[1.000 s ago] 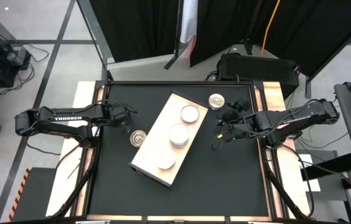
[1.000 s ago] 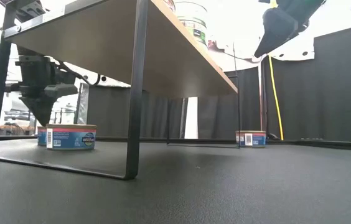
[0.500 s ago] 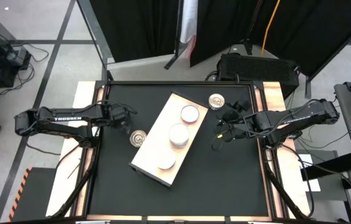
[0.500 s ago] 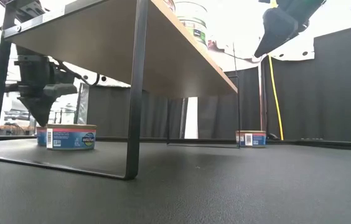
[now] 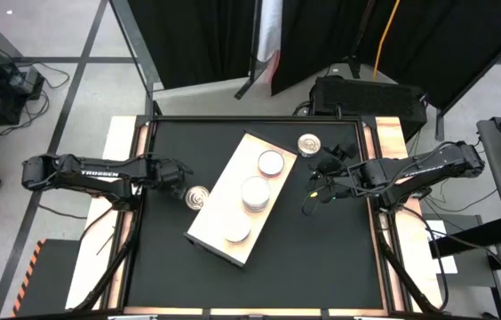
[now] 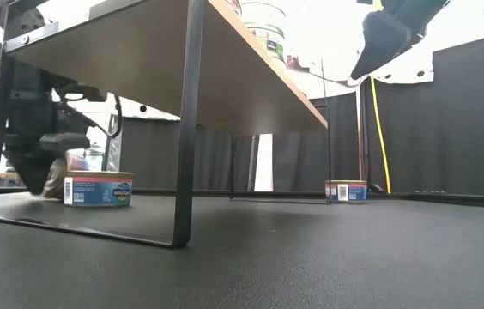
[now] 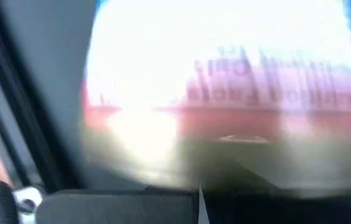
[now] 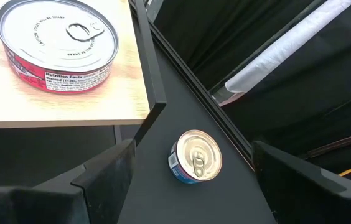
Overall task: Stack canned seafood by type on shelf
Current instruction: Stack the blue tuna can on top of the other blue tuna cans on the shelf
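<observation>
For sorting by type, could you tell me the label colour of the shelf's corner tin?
Red, on the silver-lidded tin; right wrist view.

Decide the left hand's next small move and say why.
Probably lift the left hand slightly: it is shut and low, a red-labelled round metal tin fills its wrist view, apparently gripped, and the pale wooden shelf top stands higher.

Readable text on the left arm and one tin.

White capital letters reading "TROSSEN" run along the left arm (image 5: pixel 91 174) in the high view. On the shelf (image 8: pixel 51 109), a red-banded tin (image 8: pixel 57 45) carries a white side panel headed "Nutrition Facts"; its finer print and the embossed lid lettering are too small to read. The label filling the left wrist view is too blurred to read.
</observation>
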### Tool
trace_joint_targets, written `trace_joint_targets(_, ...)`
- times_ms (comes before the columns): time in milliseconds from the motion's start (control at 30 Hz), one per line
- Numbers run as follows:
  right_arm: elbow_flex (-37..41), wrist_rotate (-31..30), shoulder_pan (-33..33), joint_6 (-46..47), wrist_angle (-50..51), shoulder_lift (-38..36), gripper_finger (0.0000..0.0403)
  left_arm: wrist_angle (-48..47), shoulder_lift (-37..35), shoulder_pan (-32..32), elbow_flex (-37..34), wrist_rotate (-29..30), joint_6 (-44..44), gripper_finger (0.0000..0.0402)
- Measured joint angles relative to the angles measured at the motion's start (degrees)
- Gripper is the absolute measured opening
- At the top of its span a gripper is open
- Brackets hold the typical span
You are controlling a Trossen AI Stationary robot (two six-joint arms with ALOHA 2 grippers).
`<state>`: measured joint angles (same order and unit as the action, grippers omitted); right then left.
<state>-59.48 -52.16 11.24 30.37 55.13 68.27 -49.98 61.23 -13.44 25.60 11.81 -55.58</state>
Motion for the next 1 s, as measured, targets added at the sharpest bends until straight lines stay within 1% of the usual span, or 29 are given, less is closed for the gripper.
trace_joint_targets(167, 0.0, 0.0, -0.01, 0.0, 0.0, -0.02, 0.0313, 2.01, -0.02, 3.27, -1.13, -0.67, -3.93, 0.0005)
trace_joint_targets(367, 0.0, 0.02, -0.02, 0.0, 0.0, -0.02, 0.0313, 0.63, -0.43, 7.77, 1.71, -3.32, -5.5, 0.0005)
trace_joint_targets(467, 0.0, 0.01, 0.0, 0.0, 0.0, -0.02, 0.0313, -2.4, -0.87, 9.87, 4.67, -5.18, -5.41, 0.0005)
trace_joint_targets(533, 0.0, 0.01, -0.02, 0.0, 0.02, -0.02, 0.0313, -6.39, -1.39, 11.15, 7.21, -5.61, -5.05, 0.0005)
trace_joint_targets(600, 0.0, 0.02, 0.0, -0.02, 0.16, -0.02, 0.0313, -10.6, -2.08, 12.14, 10.35, -5.45, -4.13, 0.0005)
trace_joint_targets(667, 0.0, 0.0, 0.0, 0.0, 0.33, -0.02, 0.0313, -16.41, -2.86, 12.52, 14.08, -3.63, -3.33, 0.0005)
trace_joint_targets(767, 0.0, 0.02, -0.02, 0.0, 0.37, -0.02, 0.0313, -24.0, -3.86, 12.32, 19.83, 0.55, -0.84, 0.0005)
trace_joint_targets(833, 0.0, 0.0, -0.01, 0.0, 0.39, -0.02, 0.0313, -26.13, -4.46, 12.01, 23.11, 3.44, 3.46, 0.0006)
trace_joint_targets(933, 0.0, 0.02, -0.02, 0.0, 0.37, -0.02, 0.0313, -24.49, -5.13, 11.09, 25.75, 4.57, 11.55, 0.0017)
trace_joint_targets(1000, 0.0, 0.02, 0.0, 0.0, 0.39, -0.02, 0.0313, -23.12, -5.1, 10.31, 26.01, 4.12, 17.35, 0.0036)
